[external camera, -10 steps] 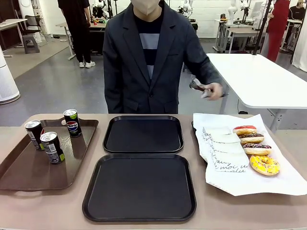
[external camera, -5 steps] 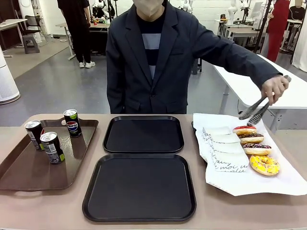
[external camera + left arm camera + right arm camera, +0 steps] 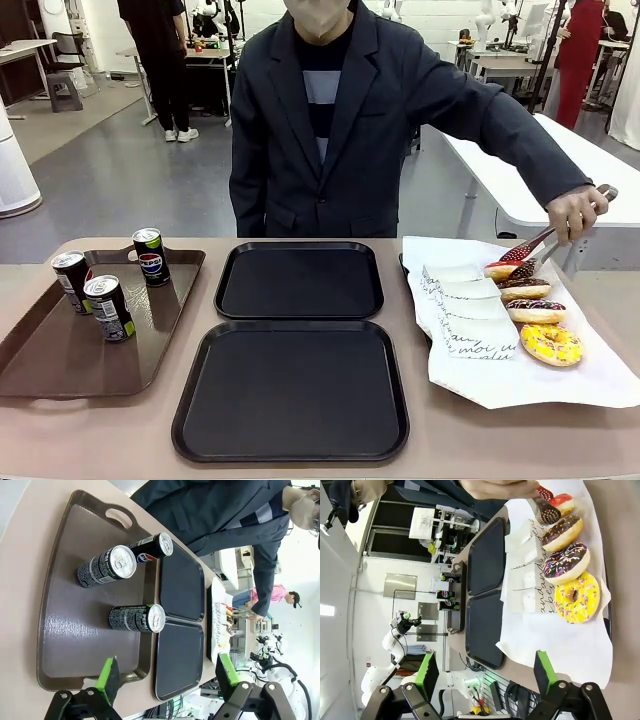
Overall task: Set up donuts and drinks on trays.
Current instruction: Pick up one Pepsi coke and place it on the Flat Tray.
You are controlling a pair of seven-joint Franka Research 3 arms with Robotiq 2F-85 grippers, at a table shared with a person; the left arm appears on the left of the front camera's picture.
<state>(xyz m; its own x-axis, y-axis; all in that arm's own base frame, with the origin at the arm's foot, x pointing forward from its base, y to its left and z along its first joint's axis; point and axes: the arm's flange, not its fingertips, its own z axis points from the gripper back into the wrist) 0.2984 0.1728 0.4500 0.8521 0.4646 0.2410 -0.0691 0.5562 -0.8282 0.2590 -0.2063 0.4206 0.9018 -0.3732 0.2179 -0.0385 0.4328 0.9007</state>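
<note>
Donuts (image 3: 565, 562), four staged on white paper (image 3: 555, 640) beyond the spread, empty right fingers (image 3: 544, 672), a person's tongs (image 3: 547, 512) at the farthest one; cans (image 3: 135, 618), three stocked on brown tray (image 3: 60, 630) ahead of the spread, empty left fingers (image 3: 108, 680); black trays (image 3: 290, 390) bare, ready for loading.

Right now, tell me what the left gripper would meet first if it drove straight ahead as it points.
Probably the nearest soda can, standing on the brown tray in line with the gap of the open left gripper. Depth is unclear, so the tray's near rim could come first.
</note>
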